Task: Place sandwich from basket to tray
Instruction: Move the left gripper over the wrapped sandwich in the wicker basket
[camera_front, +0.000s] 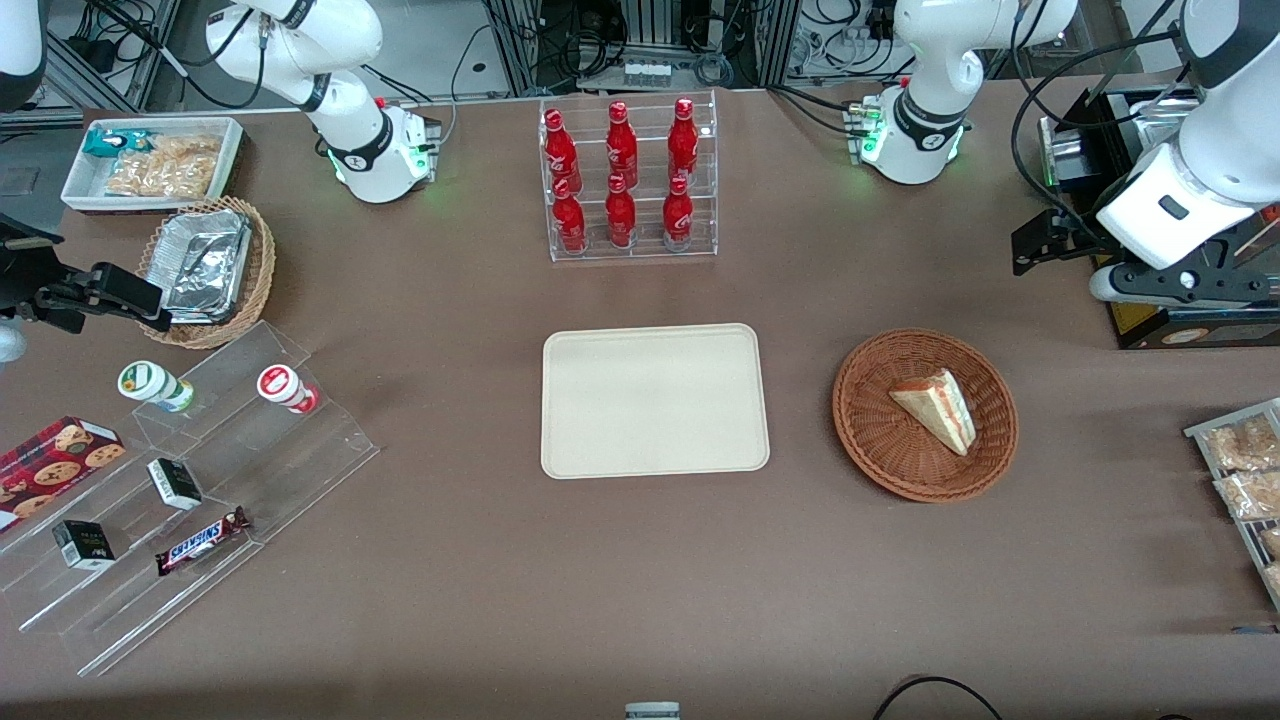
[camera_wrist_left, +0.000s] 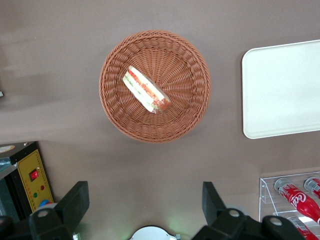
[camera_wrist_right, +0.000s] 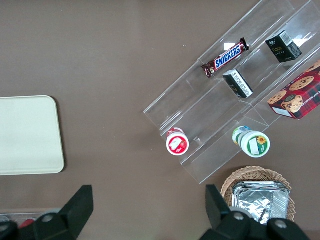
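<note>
Gripper (camera_wrist_left: 142, 205) hangs high above table w/ fingers spread, nothing held, well apart from basket (camera_front: 925, 415). Sandwich (camera_front: 935, 407) lies in basket; tray (camera_front: 655, 400) beside basket is bare. Judging by this, task not started: reach, grab, carry, drop all left.

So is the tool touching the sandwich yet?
Apart. The left wrist view shows the tool open and high above the table, with bare tabletop between its fingertips and the basket holding the sandwich.

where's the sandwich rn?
The sandwich lies in the reddish-brown basket, beside the empty tray, toward the working arm's end of the table. The open gripper hovers high above the table near the basket.
</note>
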